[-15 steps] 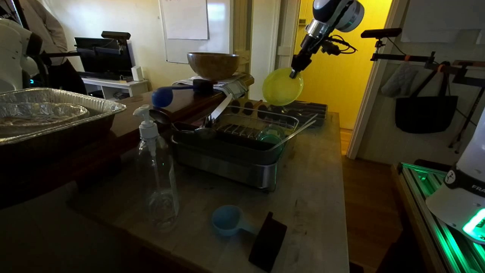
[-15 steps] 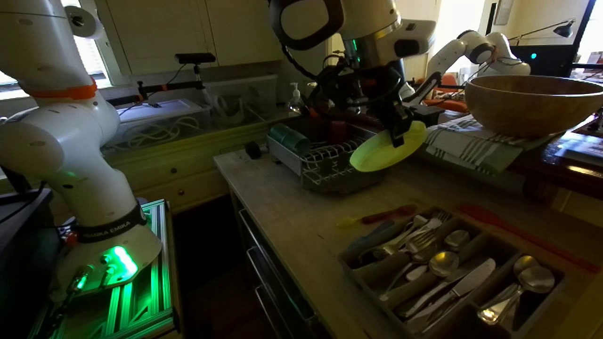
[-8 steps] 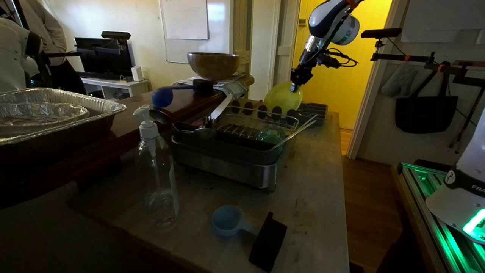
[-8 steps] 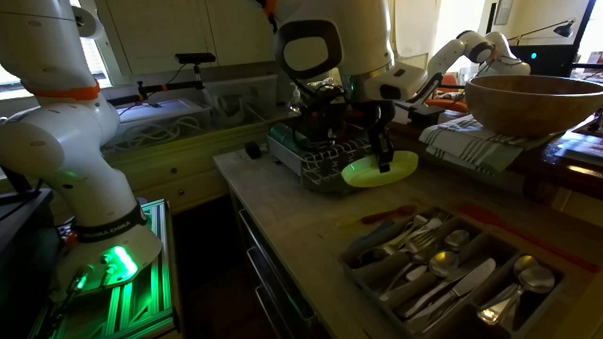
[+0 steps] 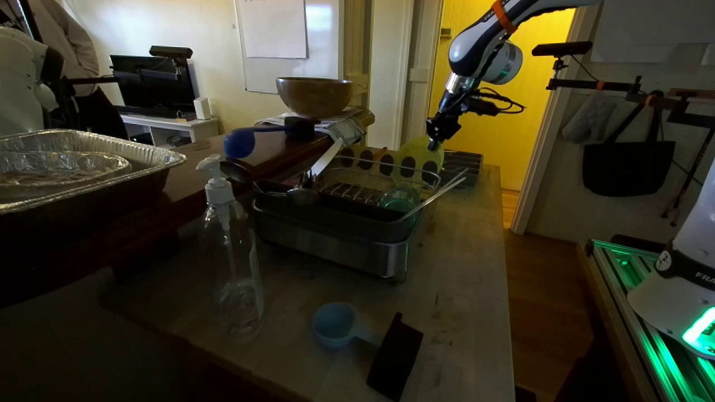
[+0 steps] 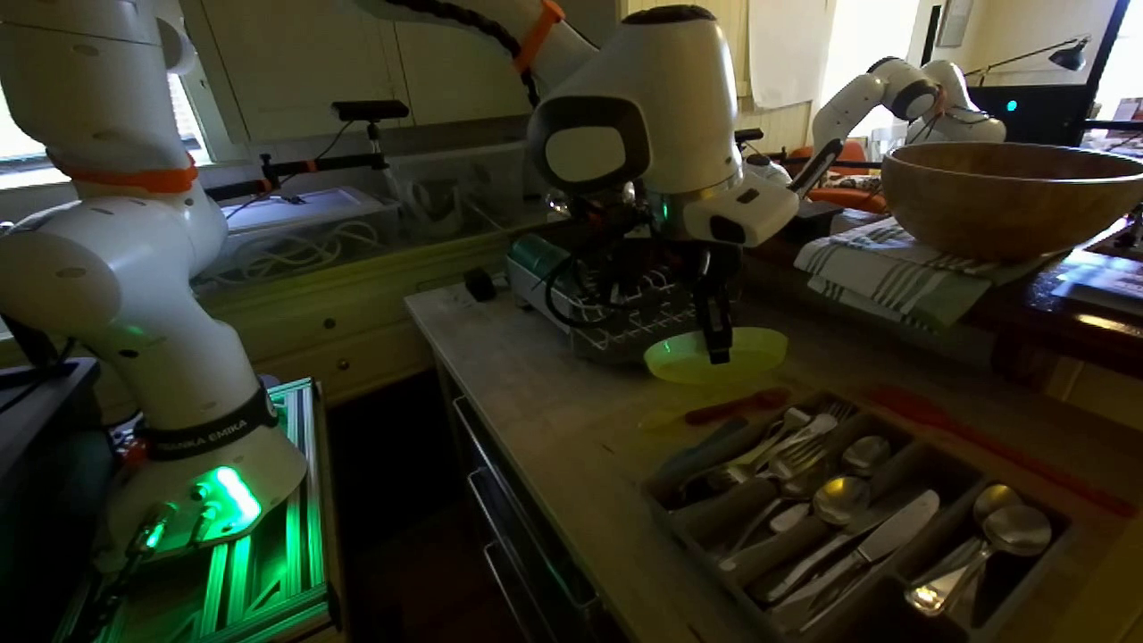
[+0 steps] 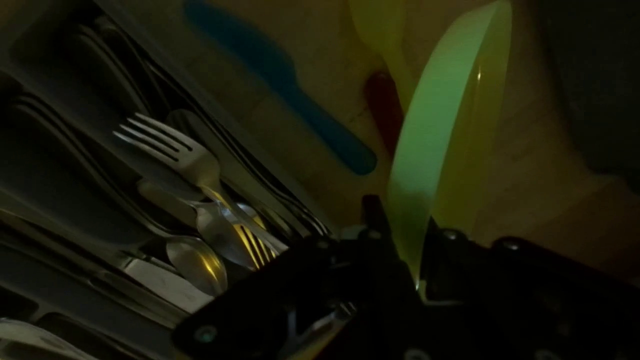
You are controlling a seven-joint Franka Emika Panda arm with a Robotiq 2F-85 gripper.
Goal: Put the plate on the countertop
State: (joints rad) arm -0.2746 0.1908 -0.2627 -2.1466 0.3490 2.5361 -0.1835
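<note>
The yellow-green plate (image 6: 759,353) is held tilted on edge, low over the countertop (image 6: 527,393), between the dish rack and the cutlery tray. In an exterior view the plate (image 5: 418,151) is partly hidden behind the dish rack on the countertop (image 5: 463,290). My gripper (image 6: 720,355) is shut on the plate's rim from above; it also shows in an exterior view (image 5: 433,145). In the wrist view the plate's rim (image 7: 435,135) runs between the two fingers of the gripper (image 7: 405,220). I cannot tell whether the plate's lower edge touches the countertop.
The dish rack (image 5: 335,240) stands beside the plate. The cutlery tray (image 6: 857,518) lies in front, with a red-handled utensil (image 6: 732,406) and a blue knife (image 7: 285,80) between. A wooden bowl (image 6: 1009,201) sits on a towel at the side. A pump bottle (image 5: 232,268) stands nearer.
My gripper has moved down with the plate, from above the dish rack's height to low beside the cutlery tray. The plate's tilt has also changed in its view.
</note>
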